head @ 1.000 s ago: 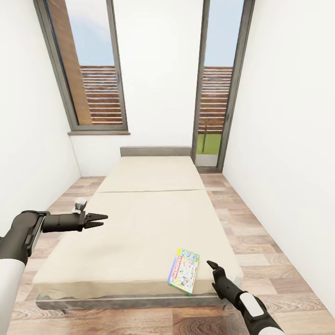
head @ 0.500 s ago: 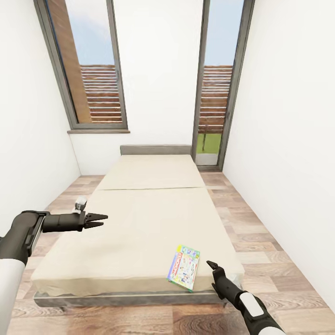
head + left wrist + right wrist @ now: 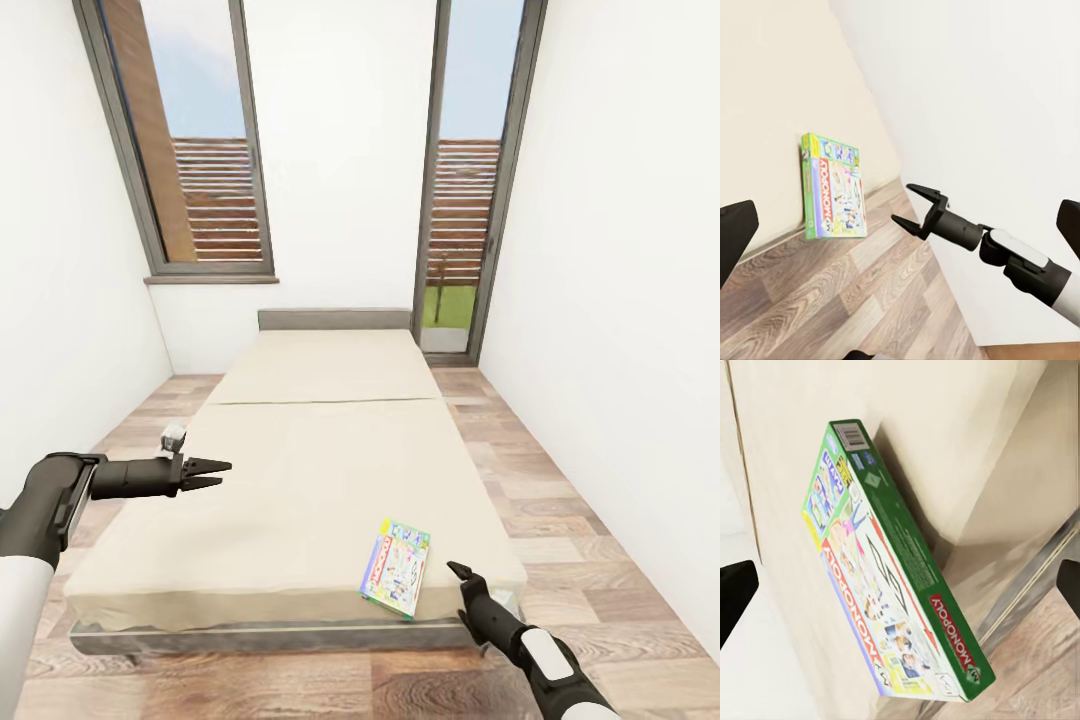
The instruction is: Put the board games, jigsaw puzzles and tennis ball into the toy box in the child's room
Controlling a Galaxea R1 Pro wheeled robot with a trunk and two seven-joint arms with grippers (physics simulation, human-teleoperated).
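Change: the whole head view has slid a little, so the bed sits slightly higher than a second ago; the camera moved, not the things. Both arms keep the same pose within the picture.
Room: white walls, wood-plank floor (image 3: 600, 560), two tall grey-framed windows (image 3: 195, 150) at the far end.
Bed: beige mattress (image 3: 300, 470) on a grey frame, low grey headboard at the far end; the near left foot of the frame is clear of the left arm.
Board game: flat box (image 3: 396, 567) lying on the bed's near right corner, close to the near edge. The green side reads "MONOPOLY" on a red strip; a barcode label sits at its other end. The small print on the pale cover is too fine to read.
Left gripper: (image 3: 215, 472) held over the bed's left edge, well apart from the box; fingers wide apart.
Right gripper: (image 3: 460, 578) just right of the box and near it, not touching; fingers wide apart, as the left wrist view shows. In the right wrist view the box lies between the two dark finger tips (image 3: 736, 589), still beyond them.
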